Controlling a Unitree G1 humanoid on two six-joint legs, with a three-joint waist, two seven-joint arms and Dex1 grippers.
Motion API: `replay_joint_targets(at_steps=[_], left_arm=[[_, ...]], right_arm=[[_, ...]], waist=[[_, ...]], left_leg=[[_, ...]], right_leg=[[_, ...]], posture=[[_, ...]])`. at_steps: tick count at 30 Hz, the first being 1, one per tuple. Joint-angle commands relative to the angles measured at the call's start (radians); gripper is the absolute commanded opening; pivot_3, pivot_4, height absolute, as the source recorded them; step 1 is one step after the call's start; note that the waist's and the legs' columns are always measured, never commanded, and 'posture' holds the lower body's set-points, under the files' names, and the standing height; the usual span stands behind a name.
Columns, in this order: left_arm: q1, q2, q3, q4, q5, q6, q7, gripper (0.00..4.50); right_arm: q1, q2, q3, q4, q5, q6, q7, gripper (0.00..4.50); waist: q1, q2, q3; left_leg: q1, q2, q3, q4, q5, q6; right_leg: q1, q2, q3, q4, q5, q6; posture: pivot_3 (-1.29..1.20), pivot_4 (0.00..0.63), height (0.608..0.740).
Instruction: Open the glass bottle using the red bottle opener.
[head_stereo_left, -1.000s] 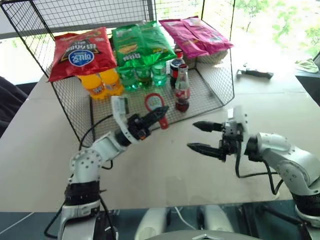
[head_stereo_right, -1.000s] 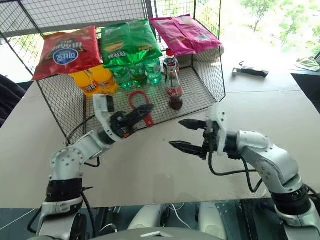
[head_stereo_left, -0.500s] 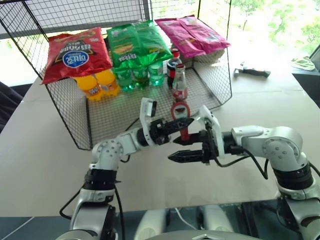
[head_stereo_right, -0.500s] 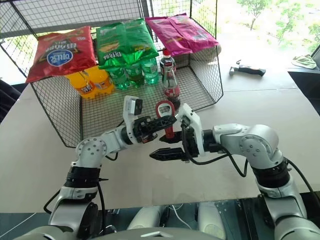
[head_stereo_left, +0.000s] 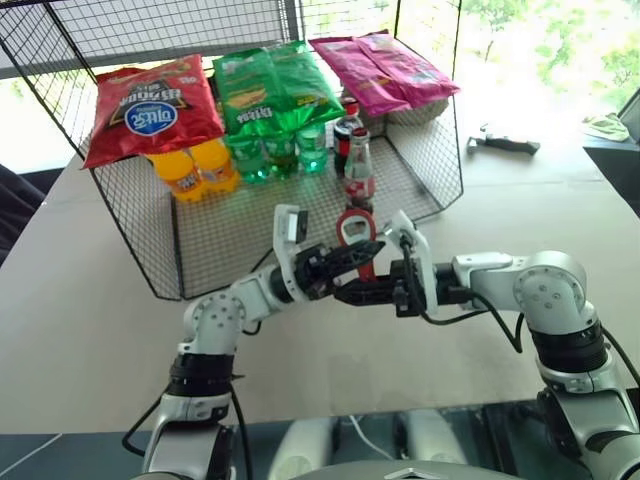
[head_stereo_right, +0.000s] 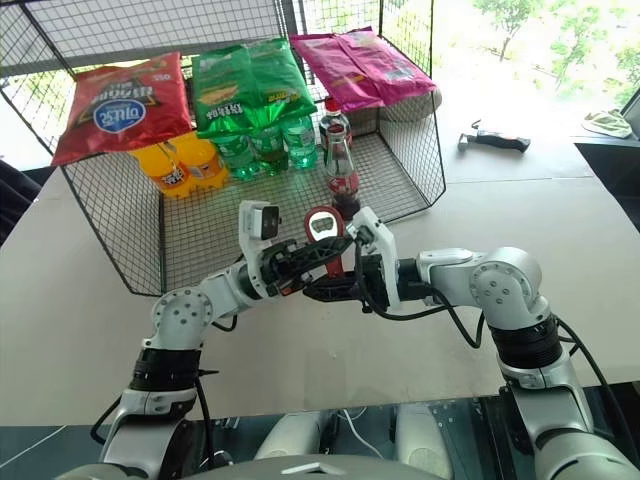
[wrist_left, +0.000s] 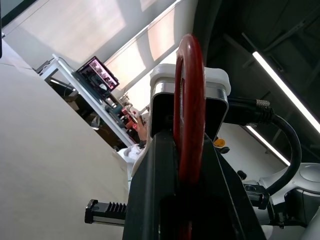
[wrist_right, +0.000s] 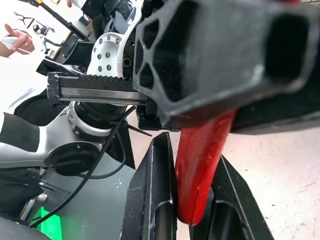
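Note:
The red bottle opener (wrist_left: 189, 100) is held up above the table in front of the wire basket, ring head on top. My left gripper (head_stereo_left: 358, 256) is shut on it just below the ring. My right gripper (head_stereo_left: 347, 292) comes in from the right and is shut on the opener's lower handle (wrist_right: 200, 165), its fingers (wrist_right: 155, 200) pressed against both flat sides. The glass bottle (head_stereo_left: 358, 172), slim with a red label and a pale cap, stands upright inside the basket, just behind the two grippers and apart from them.
The wire mesh basket (head_stereo_left: 150, 230) lies open toward me, holding red (head_stereo_left: 155, 105), green (head_stereo_left: 275, 85) and pink (head_stereo_left: 385, 70) snack bags, orange bottles (head_stereo_left: 195, 165), green bottles (head_stereo_left: 280, 150) and a dark cola bottle (head_stereo_left: 345, 130). A black tool (head_stereo_left: 503, 144) lies on the table at far right.
My right gripper swung left to the opener and shut on its handle. My left gripper carried the opener rightward to meet it and stays shut on it.

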Motion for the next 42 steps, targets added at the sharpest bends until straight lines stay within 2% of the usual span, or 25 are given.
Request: replay_joint_targets(at_steps=[1, 7, 10, 12, 14, 17, 18, 19, 21, 24, 28, 32, 36, 42], left_arm=[[0.027, 0.04, 0.008, -0.011, 0.009, 0.025, -0.023, 0.0], [0.026, 0.054, -0.001, -0.011, 0.025, 0.009, -0.047, 0.0], [0.023, 0.041, -0.001, -0.007, 0.067, -0.055, -0.046, 0.0], [0.021, 0.042, -0.008, -0.006, 0.088, -0.085, -0.062, 0.84], [0.02, 0.041, -0.012, -0.005, 0.108, -0.106, -0.071, 1.44], [0.021, 0.037, -0.013, -0.005, 0.126, -0.116, -0.074, 2.89], [0.022, 0.037, -0.012, -0.005, 0.13, -0.118, -0.076, 3.22], [0.025, 0.037, -0.01, -0.009, 0.138, -0.127, -0.075, 3.8], [0.028, 0.032, 0.004, -0.023, 0.141, -0.141, -0.062, 4.46], [0.026, 0.025, 0.019, -0.033, 0.169, -0.184, -0.04, 4.46], [0.014, -0.01, 0.027, -0.009, 0.3, -0.347, 0.025, 4.46], [-0.01, -0.055, 0.011, 0.031, 0.444, -0.517, 0.079, 4.46], [-0.048, -0.079, 0.005, 0.11, 0.661, -0.723, 0.232, 4.46], [-0.168, -0.115, 0.02, 0.303, 0.756, -0.888, 0.294, 4.46]], right_arm=[[-0.034, -0.005, -0.071, -0.019, 0.032, -0.02, 0.008, 0.07], [-0.028, -0.012, -0.076, -0.011, 0.015, -0.027, -0.004, 0.07], [-0.022, -0.018, -0.069, -0.013, -0.009, -0.039, -0.005, 0.07], [-0.018, -0.021, -0.066, -0.017, -0.021, -0.044, -0.002, 0.0], [-0.014, -0.026, -0.064, -0.019, -0.032, -0.05, 0.001, 0.0], [-0.006, -0.033, -0.065, -0.021, -0.046, -0.058, 0.008, 0.0], [-0.001, -0.043, -0.061, -0.024, -0.058, -0.063, 0.014, 0.0], [0.007, -0.055, -0.06, -0.029, -0.07, -0.069, 0.021, 0.0], [0.031, -0.08, -0.067, -0.039, -0.089, -0.081, 0.029, 0.0], [0.087, -0.127, -0.079, -0.057, -0.149, -0.138, 0.032, 0.0], [0.172, -0.182, -0.079, -0.046, -0.393, -0.378, -0.019, 0.0], [0.2, -0.154, -0.134, -0.007, -0.567, -0.59, -0.112, 0.0], [0.22, -0.148, -0.191, 0.009, -0.736, -0.796, -0.194, 0.0], [0.238, -0.095, -0.248, 0.022, -0.831, -0.944, -0.254, 0.0]], waist=[[0.0, 0.0, 0.0], [0.0, 0.0, 0.0], [0.001, 0.0, 0.0], [0.0, 0.0, 0.0], [0.001, 0.0, 0.0], [0.001, 0.0, 0.0], [0.001, 0.0, 0.0], [0.001, 0.0, 0.0], [0.003, 0.0, 0.0], [0.004, 0.0, 0.0], [0.005, 0.0, 0.0], [0.005, 0.0, 0.0], [0.008, 0.0, 0.0], [0.012, -0.001, 0.0]], left_leg=[[0.0, 0.0, 0.0, 0.0, 0.0, 0.0], [0.0, 0.0, 0.0, 0.0, 0.0, 0.0], [0.0, 0.0, 0.0, 0.0, 0.0, 0.0], [0.0, 0.0, 0.0, 0.0, 0.0, 0.0], [0.0, 0.0, 0.0, 0.0, 0.0, 0.0], [0.0, 0.0, 0.0, 0.0, 0.0, 0.0], [0.0, 0.0, 0.0, 0.0, 0.0, 0.0], [0.0, 0.0, 0.0, 0.0, 0.0, 0.0], [0.0, 0.0, 0.0, 0.0, 0.0, 0.0], [0.0, 0.0, 0.0, 0.0, 0.0, 0.0], [0.0, 0.0, 0.0, 0.0, 0.0, 0.0], [0.0, 0.0, 0.001, 0.0, 0.0, 0.0], [0.0, 0.0, 0.001, 0.0, 0.0, 0.0], [0.0, -0.001, 0.002, 0.0, 0.0, 0.0]], right_leg=[[0.0, 0.0, 0.0, 0.0, 0.0, 0.0], [0.0, 0.0, 0.0, 0.0, 0.0, 0.0], [0.0, 0.0, 0.0, 0.0, 0.0, 0.0], [0.0, 0.0, 0.0, 0.0, 0.0, 0.0], [0.0, 0.0, 0.0, 0.0, 0.0, 0.0], [0.0, 0.0, 0.0, 0.0, 0.0, 0.0], [0.0, 0.0, 0.0, 0.0, 0.0, 0.0], [0.0, 0.0, 0.0, 0.0, 0.0, 0.0], [0.0, 0.0, 0.0, 0.0, 0.0, 0.0], [0.0, -0.001, 0.0, -0.001, 0.0, 0.0], [0.0, -0.001, 0.0, -0.001, 0.0, 0.0], [0.0, -0.001, 0.0, 0.0, 0.0, 0.0], [0.0, 0.0, 0.001, -0.001, 0.0, 0.0], [0.0, 0.0, 0.001, 0.0, 0.0, 0.0]], posture=[[0.0, 0.15, 0.74], [0.0, 0.15, 0.74], [0.0, 0.15, 0.74], [0.0, 0.15, 0.74], [0.0, 0.15, 0.74], [0.0, 0.15, 0.74], [0.0, 0.15, 0.74], [0.0, 0.15, 0.74], [0.0, 0.15, 0.74], [0.0, 0.15, 0.74], [0.0, 0.15, 0.74], [0.0, 0.15, 0.74], [0.0, 0.15, 0.74], [0.0, 0.15, 0.74]])
